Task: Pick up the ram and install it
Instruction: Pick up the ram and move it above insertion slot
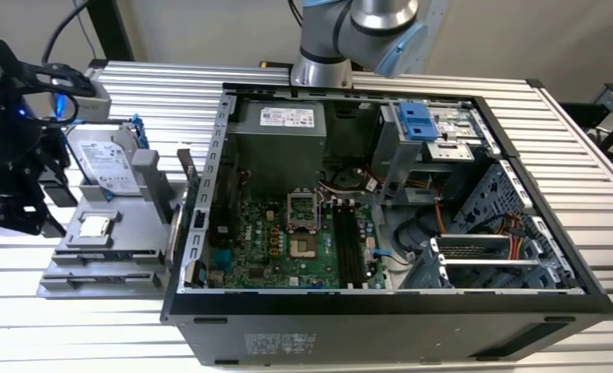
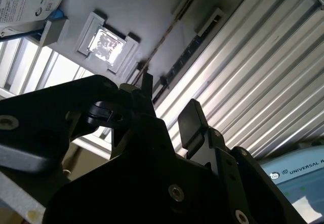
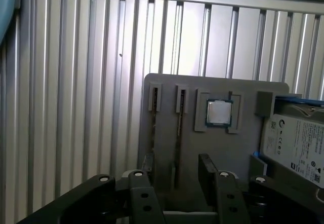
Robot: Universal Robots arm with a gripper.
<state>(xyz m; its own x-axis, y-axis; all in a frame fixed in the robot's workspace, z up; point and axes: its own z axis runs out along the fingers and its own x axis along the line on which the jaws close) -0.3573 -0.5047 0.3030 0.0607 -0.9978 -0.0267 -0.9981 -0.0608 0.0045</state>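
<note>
The ram [image 3: 178, 127] stands on its edge in a slot of the grey parts holder [image 3: 223, 153], beside the square processor chip [image 3: 219, 112]. In the second wrist view the ram [image 2: 164, 36] shows as a thin brownish line. My gripper [image 3: 172, 178] is open and hovers above the holder. Its black fingers [image 3: 207, 171] stand on either side of the ram's line and touch nothing. In the exterior view the gripper [image 1: 21, 210] is at the far left, next to the holder [image 1: 130, 233]. The long black motherboard slots [image 1: 350, 241] lie inside the open computer case [image 1: 389, 299].
A silver hard drive [image 1: 104, 163] in a blue frame stands on the holder's far end. A second slot [image 3: 153, 112] runs beside the ram's slot. The ribbed aluminium table [image 1: 67, 326] carries everything. The arm's base [image 1: 322, 70] is behind the case.
</note>
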